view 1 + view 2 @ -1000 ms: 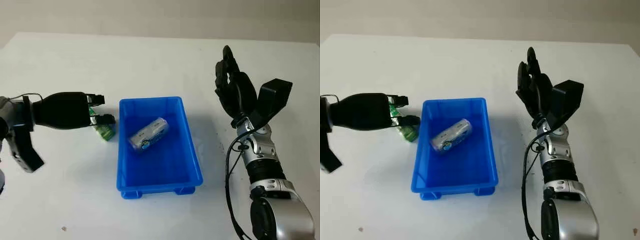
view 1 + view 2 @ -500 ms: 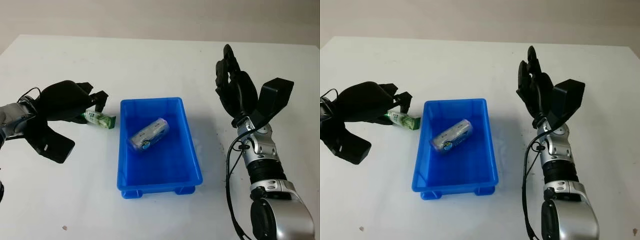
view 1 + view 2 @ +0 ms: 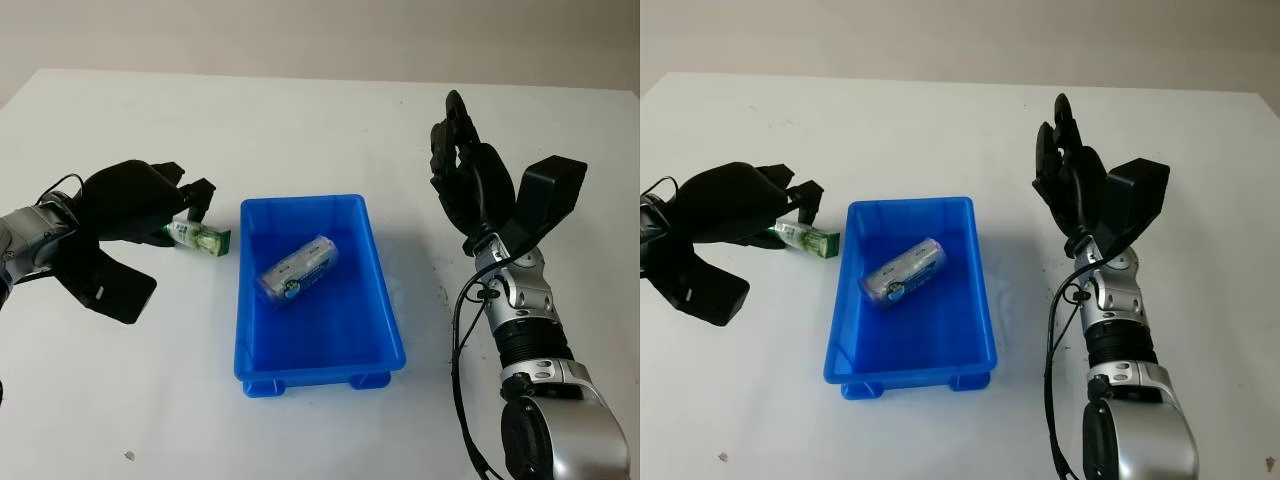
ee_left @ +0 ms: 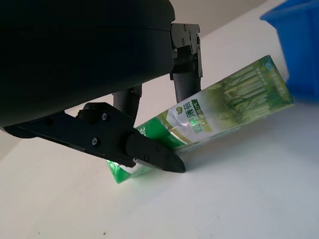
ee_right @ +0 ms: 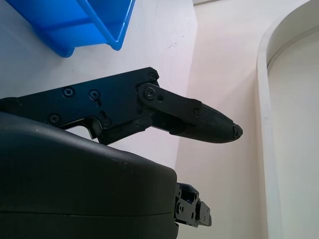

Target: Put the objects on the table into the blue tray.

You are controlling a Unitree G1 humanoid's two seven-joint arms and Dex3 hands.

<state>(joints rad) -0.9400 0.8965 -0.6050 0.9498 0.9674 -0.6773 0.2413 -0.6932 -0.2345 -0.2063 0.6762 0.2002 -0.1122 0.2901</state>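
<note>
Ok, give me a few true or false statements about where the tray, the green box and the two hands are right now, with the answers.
1. A silver-wrapped packet lies inside the blue tray. True.
2. The green box is already in the tray. False: it lies on the white table, just outside the tray's far left corner.
3. The left hand is at the green box. True: its fingers reach around it in the left wrist view.
4. The right hand holds a bottle. False: it is open, raised to the right of the tray, holding nothing.
</note>
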